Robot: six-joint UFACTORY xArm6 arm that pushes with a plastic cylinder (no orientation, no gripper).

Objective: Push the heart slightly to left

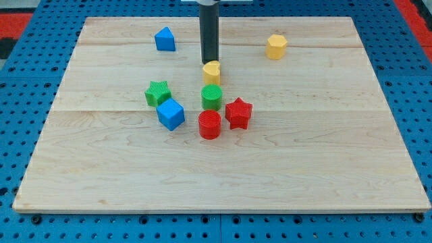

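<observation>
The yellow heart (212,71) lies on the wooden board (324,155) a little above its middle. My tip (210,63) is at the end of the dark rod and stands right at the heart's top edge, touching or nearly touching it. A green cylinder (211,97) sits just below the heart.
A red cylinder (209,125) and a red star (238,113) lie below the green cylinder. A green star (157,93) and a blue cube (171,114) lie to the left. A blue house-shaped block (165,39) is at top left, a yellow hexagon (276,46) at top right.
</observation>
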